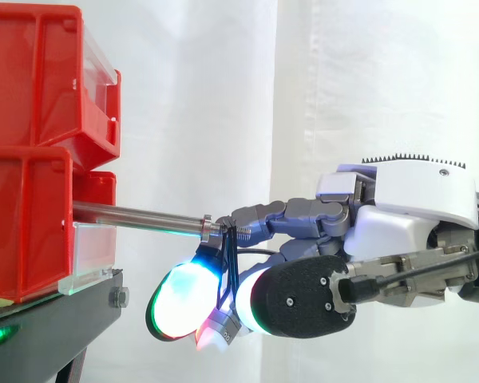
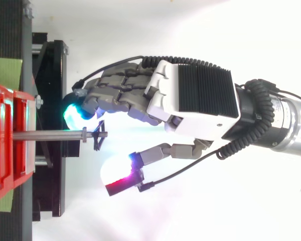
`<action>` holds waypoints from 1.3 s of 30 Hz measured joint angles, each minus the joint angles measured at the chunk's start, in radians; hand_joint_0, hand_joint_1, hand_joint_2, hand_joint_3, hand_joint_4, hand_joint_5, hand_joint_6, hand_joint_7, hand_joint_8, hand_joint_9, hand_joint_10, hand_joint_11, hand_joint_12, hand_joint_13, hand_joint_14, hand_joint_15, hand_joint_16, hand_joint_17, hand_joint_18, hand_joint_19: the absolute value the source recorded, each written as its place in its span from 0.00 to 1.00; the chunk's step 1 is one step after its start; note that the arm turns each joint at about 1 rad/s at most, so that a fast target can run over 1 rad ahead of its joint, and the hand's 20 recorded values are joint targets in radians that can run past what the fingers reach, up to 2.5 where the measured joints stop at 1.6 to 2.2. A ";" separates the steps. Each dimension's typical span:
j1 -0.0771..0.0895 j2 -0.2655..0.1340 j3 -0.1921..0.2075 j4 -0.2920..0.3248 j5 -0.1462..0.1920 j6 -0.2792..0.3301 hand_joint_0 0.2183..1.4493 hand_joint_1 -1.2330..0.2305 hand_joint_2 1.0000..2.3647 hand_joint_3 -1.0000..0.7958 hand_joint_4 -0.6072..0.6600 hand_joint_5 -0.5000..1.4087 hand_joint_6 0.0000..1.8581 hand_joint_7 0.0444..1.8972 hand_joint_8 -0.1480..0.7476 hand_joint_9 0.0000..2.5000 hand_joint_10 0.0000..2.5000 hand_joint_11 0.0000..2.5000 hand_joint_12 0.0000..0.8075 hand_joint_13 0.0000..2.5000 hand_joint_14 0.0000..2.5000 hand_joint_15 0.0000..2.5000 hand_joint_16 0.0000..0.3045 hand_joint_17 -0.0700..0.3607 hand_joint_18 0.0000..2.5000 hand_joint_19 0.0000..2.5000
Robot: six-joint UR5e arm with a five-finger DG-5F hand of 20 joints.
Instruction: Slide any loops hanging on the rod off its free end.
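A metal rod sticks out level from the red bins toward the right. A thin dark loop hangs at its free end, just past a small collar. My hand reaches in from the right. Its fingers lie on one side of the rod's tip and its thumb on the other, bent downward with a wide gap between them. The loop hangs in that gap, unpinched; one finger is close to its top.
Two stacked red bins stand at the left on a black stand. A white curtain hangs behind. A green patch lies beside the bins.
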 measured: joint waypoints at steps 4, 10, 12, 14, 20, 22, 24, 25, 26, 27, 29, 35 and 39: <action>0.000 0.000 0.004 0.000 0.000 0.001 0.30 0.44 0.01 0.33 0.67 0.20 0.27 0.59 0.47 0.25 0.01 0.18 0.42 0.23 0.00 0.12 0.15 0.40 0.21 0.12; -0.001 0.005 0.005 -0.001 -0.001 0.001 0.30 0.44 0.01 0.33 0.67 0.20 0.27 0.60 0.47 0.25 0.01 0.18 0.42 0.23 0.00 0.12 0.15 0.40 0.21 0.13; -0.001 0.009 0.005 -0.001 -0.002 0.000 0.31 0.43 0.01 0.33 0.67 0.20 0.27 0.61 0.47 0.25 0.01 0.19 0.42 0.23 0.00 0.12 0.15 0.40 0.21 0.13; -0.001 0.014 0.005 -0.002 -0.003 -0.001 0.31 0.42 0.01 0.33 0.66 0.20 0.27 0.62 0.47 0.25 0.01 0.19 0.42 0.23 0.00 0.12 0.15 0.40 0.21 0.12; -0.001 0.019 0.005 -0.002 -0.009 -0.004 0.31 0.41 0.01 0.34 0.65 0.19 0.29 0.59 0.47 0.25 0.01 0.19 0.42 0.24 0.00 0.12 0.15 0.40 0.21 0.13; -0.001 0.020 0.005 -0.002 -0.010 -0.004 0.31 0.41 0.01 0.34 0.65 0.19 0.30 0.57 0.47 0.25 0.01 0.19 0.42 0.24 0.01 0.12 0.15 0.40 0.21 0.13; -0.001 0.020 0.006 -0.003 -0.011 -0.005 0.31 0.40 0.01 0.34 0.65 0.19 0.31 0.56 0.47 0.25 0.01 0.19 0.42 0.24 0.00 0.12 0.15 0.40 0.21 0.13; -0.001 0.020 0.006 -0.003 -0.011 -0.005 0.31 0.40 0.01 0.34 0.64 0.19 0.31 0.56 0.47 0.25 0.01 0.19 0.42 0.24 0.01 0.12 0.15 0.40 0.22 0.13; -0.001 0.020 0.005 -0.003 -0.011 -0.006 0.31 0.40 0.01 0.34 0.64 0.19 0.31 0.56 0.47 0.25 0.01 0.19 0.42 0.24 0.00 0.12 0.15 0.40 0.22 0.13; -0.001 0.020 0.005 -0.003 -0.011 -0.006 0.31 0.40 0.01 0.34 0.64 0.19 0.31 0.56 0.47 0.25 0.01 0.19 0.42 0.24 0.00 0.12 0.15 0.40 0.22 0.12; -0.001 0.020 0.005 -0.003 -0.011 -0.005 0.31 0.40 0.01 0.34 0.64 0.19 0.32 0.55 0.47 0.25 0.01 0.19 0.41 0.24 0.00 0.12 0.15 0.40 0.22 0.13; -0.004 0.020 0.005 -0.005 -0.011 -0.002 0.32 0.39 0.01 0.34 0.64 0.19 0.33 0.54 0.47 0.25 0.01 0.19 0.41 0.24 0.00 0.12 0.15 0.40 0.22 0.13; -0.008 0.020 0.005 -0.007 -0.012 -0.001 0.32 0.39 0.01 0.34 0.64 0.19 0.33 0.53 0.47 0.25 0.01 0.19 0.41 0.24 0.00 0.12 0.15 0.40 0.22 0.13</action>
